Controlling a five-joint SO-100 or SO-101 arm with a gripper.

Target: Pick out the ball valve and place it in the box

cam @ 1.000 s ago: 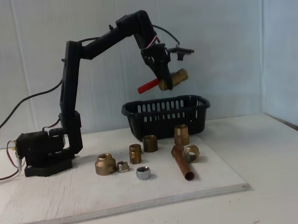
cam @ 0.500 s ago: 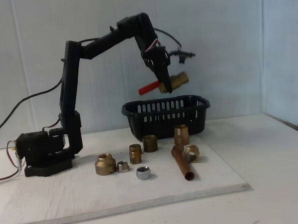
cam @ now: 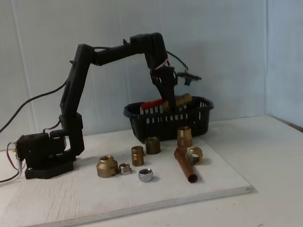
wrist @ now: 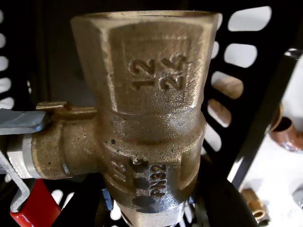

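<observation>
While fingers [cam: 168,103] grip it, ball valve [wrist: 147,118] stamped 12 22

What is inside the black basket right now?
The ball valve, held by the tool, dips just into the box. The slotted walls hide the floor, so anything lower cannot be seen.

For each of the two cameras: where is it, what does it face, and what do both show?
Wrist view: rides on the gripper, looking down past the ball valve into the box; none of the arm is clearly told apart.
Fixed view: stands at table height in front, facing the wall; shows the whole arm and its gripper.
Shared: the ball valve, the box, the copper pipe.
</observation>
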